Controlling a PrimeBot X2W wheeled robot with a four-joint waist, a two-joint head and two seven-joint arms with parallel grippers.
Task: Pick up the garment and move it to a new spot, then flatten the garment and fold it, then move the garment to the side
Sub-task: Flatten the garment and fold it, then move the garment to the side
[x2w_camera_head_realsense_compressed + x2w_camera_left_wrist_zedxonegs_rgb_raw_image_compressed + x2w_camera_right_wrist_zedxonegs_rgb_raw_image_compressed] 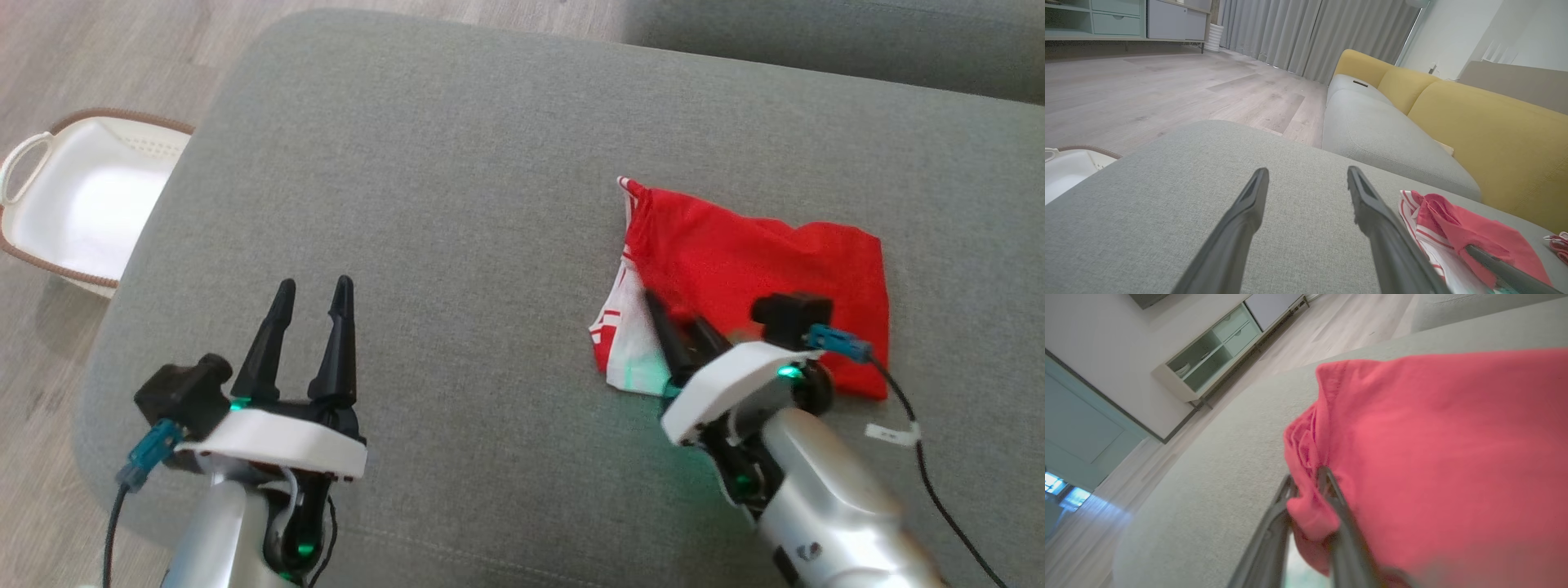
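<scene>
Right fingers point(1331, 490) pinch a fold of the red garment point(759, 253); left fingers point(339, 343) gape, well apart from it.

You get soft, even daylight with faint shadows. Your right gripper point(676, 318) smears with motion blur; the garment point(1433, 457) in its wrist view looks soft, and lines bend at the edges.

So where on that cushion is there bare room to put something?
Widest bare stretch of the grey cushion: between the red garment and the edge by the white basket, ahead of the open left jaws. The strip beyond the garment is bare too. Crowded: near right, garment and right jaws.
</scene>
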